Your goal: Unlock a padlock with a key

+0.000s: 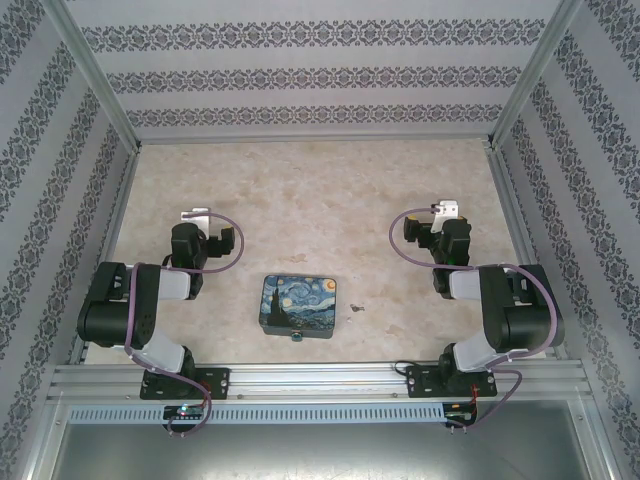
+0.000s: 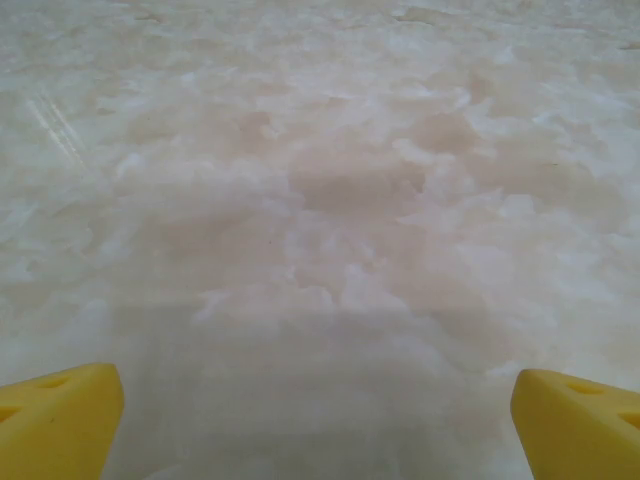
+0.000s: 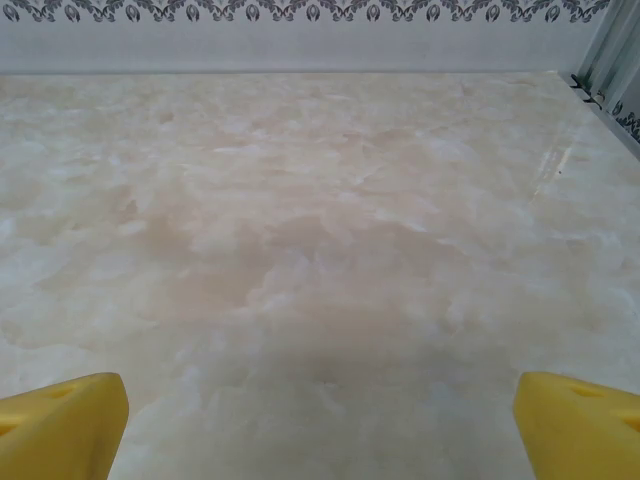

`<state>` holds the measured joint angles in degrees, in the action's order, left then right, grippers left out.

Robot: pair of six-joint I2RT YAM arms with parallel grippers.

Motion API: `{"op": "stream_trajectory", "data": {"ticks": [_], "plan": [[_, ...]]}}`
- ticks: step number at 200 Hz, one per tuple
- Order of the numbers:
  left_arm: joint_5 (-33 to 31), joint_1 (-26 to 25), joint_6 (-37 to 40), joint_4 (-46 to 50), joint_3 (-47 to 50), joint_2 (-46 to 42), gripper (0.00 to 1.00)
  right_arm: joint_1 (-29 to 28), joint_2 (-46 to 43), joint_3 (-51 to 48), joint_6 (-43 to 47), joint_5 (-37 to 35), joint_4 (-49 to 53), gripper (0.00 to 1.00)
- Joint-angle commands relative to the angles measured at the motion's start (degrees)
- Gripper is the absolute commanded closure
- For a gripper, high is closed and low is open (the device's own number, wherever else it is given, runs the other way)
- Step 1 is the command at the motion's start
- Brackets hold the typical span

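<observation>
**Both pincers spread wide, padlock at the box's near edge**

In the overhead view the Starry Night box lies on the near middle of the marbled table. The padlock, a tiny bluish speck, sits right against the box's near side. The key, a dark fleck too small to make out, lies just right of the box, apart from it. The left gripper and right gripper hang over the tabletop, left and right of the box and well apart from it. Each has its yellow fingertips spread wide.
</observation>
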<state>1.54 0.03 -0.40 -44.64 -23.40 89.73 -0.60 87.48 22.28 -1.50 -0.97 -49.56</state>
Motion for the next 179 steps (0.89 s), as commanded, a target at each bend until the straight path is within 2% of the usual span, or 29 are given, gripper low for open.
{"op": "stream_trajectory", "data": {"ticks": [1, 151, 179], "plan": [[1.0, 0.4, 0.4, -2.0, -0.8, -0.3, 0.0, -0.1, -1.0, -0.1, 0.1, 0.2, -1.3, 0.02], [1.8, 0.6, 0.3, -2.0, -0.7, -0.3, 0.0, 0.8, -1.0, 0.2, -0.8, 1.9, -1.0, 0.02], [0.5, 0.6, -0.2, 4.3, -3.2, -3.3, 0.0, 0.8, -3.7, 1.5, -1.8, -1.1, 3.2, 0.02]]}}
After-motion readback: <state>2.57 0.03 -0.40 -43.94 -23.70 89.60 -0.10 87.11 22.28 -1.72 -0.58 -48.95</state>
